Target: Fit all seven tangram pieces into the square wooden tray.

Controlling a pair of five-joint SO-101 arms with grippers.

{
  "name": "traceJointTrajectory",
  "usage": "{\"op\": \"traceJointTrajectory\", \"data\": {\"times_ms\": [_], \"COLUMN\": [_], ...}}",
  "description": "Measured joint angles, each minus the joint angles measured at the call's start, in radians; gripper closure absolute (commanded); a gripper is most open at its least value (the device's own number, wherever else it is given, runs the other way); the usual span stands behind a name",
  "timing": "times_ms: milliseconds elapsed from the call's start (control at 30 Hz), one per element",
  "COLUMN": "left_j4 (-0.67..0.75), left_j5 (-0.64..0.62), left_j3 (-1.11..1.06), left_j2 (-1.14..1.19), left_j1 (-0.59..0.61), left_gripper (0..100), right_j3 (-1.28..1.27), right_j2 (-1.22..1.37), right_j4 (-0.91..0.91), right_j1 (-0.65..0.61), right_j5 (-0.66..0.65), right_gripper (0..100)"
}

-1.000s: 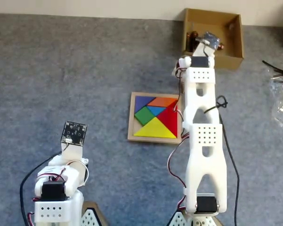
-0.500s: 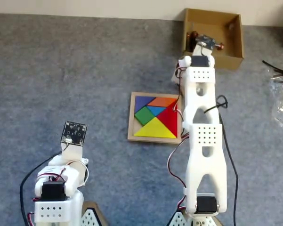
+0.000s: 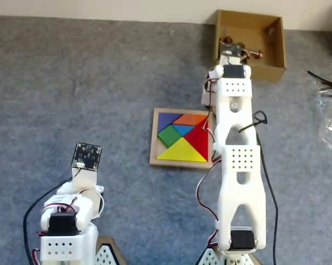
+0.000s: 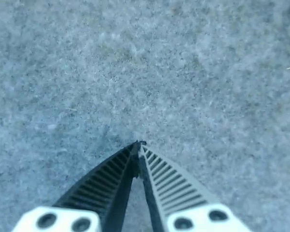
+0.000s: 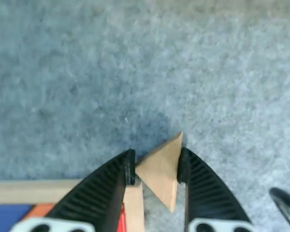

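Right jaws are part open around a plain wooden triangle beside a corner of the wooden tray, filled with coloured tangram pieces; left jaws clenched, empty.

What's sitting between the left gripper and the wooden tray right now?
Nothing: in the high view the grey carpet from the left gripper across to the wooden tray is bare. The left wrist view likewise has plain carpet ahead of it.

Felt mat is rough and fuzzy; tray and triangle piece are matt bare wood.
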State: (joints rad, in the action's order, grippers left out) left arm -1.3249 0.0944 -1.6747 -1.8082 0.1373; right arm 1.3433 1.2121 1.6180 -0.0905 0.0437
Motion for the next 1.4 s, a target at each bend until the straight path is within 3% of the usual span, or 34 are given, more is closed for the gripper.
{"op": "traceJointTrajectory", "data": {"times_ms": [533, 1100, 1233, 1400], "left_j4": [0.0, 0.0, 0.0, 0.0], "left_j5": [0.0, 0.0, 0.0, 0.0], "left_j3": [0.0, 0.0, 0.0, 0.0], "left_j2": [0.0, 0.0, 0.0, 0.0], "left_j1": [0.0, 0.0, 0.0, 0.0], "left_gripper": [99, 99, 99, 99], "right_j3": [0.003, -0.003, -0.11, -0.338], "right_j2": [-0.002, -0.023, -0.115, -0.284], "right_j4": [0.11, 0.124, 0.126, 0.126], "right_j1": [0.107, 0.19, 0.219, 0.215], "right_j5": [-0.284, -0.293, -0.293, -0.293], "right_gripper": [86.0, 86.1, 87.4, 97.1]}}
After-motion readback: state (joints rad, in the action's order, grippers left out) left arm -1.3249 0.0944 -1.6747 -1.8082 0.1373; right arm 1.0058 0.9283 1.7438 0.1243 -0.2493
